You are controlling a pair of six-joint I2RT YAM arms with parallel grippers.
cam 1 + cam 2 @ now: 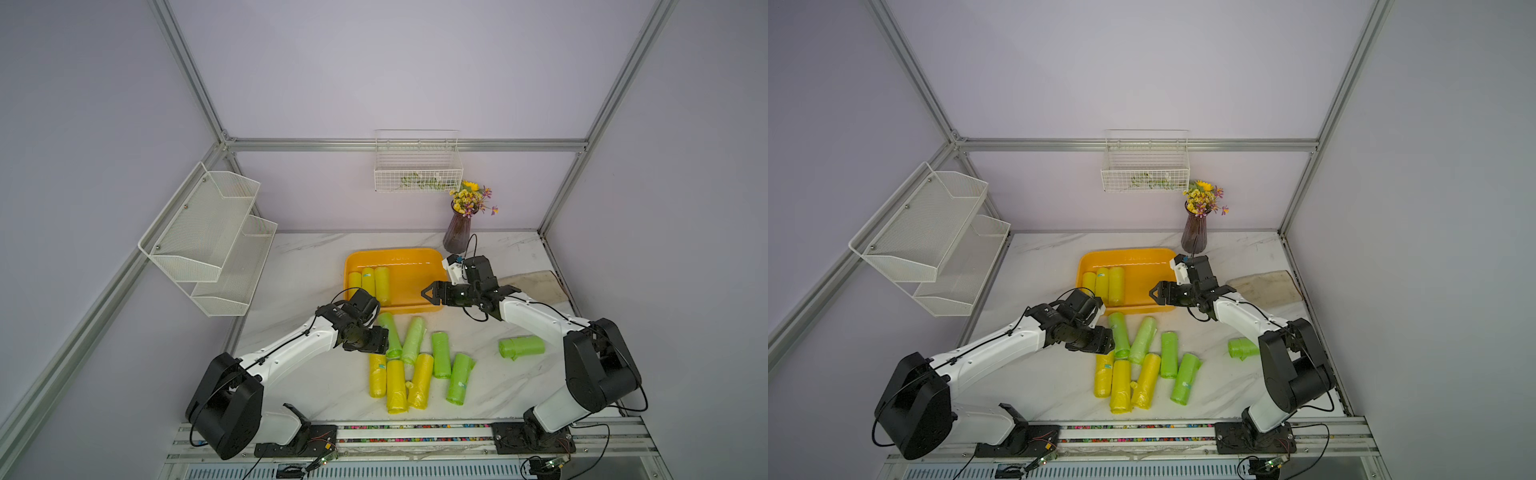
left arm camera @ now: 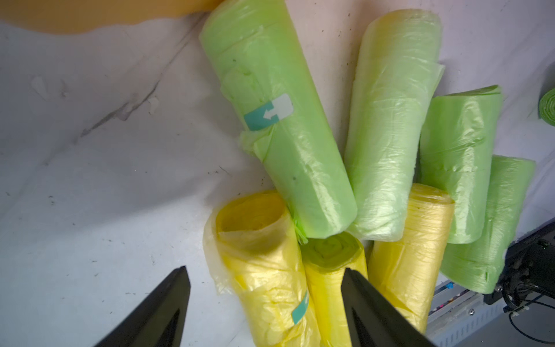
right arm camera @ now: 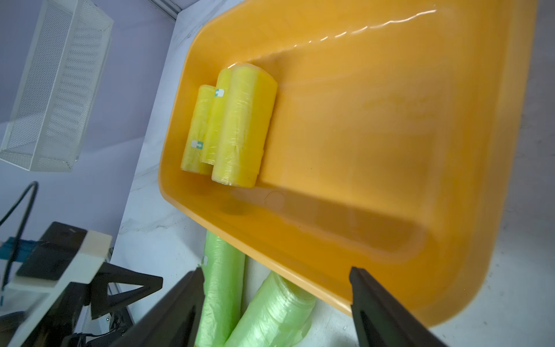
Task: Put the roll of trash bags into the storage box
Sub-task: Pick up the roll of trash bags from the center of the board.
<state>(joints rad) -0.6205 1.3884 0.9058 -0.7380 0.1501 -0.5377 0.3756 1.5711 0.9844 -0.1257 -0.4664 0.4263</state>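
The storage box [image 1: 392, 253] [image 1: 1126, 253] is an orange tub at the middle back of the table. Three yellow rolls [image 1: 368, 284] [image 3: 237, 129] lie side by side at its left end. In front of the box, several green and yellow rolls of trash bags [image 1: 415, 361] [image 1: 1144, 365] lie in a loose pile. My left gripper [image 1: 376, 347] [image 2: 265, 279] hangs open over the pile's left end, fingers either side of a yellow roll [image 2: 264, 270], with a gap at one finger. My right gripper [image 1: 429, 293] [image 3: 276, 276] is open and empty above the box's front right rim.
A lone green roll [image 1: 521, 347] lies at the right by the right arm. A purple vase of flowers [image 1: 457, 232] stands behind the box, with a beige cloth [image 1: 536, 284] to its right. A wire basket [image 1: 417, 174] and a mesh shelf [image 1: 208, 241] hang on the walls.
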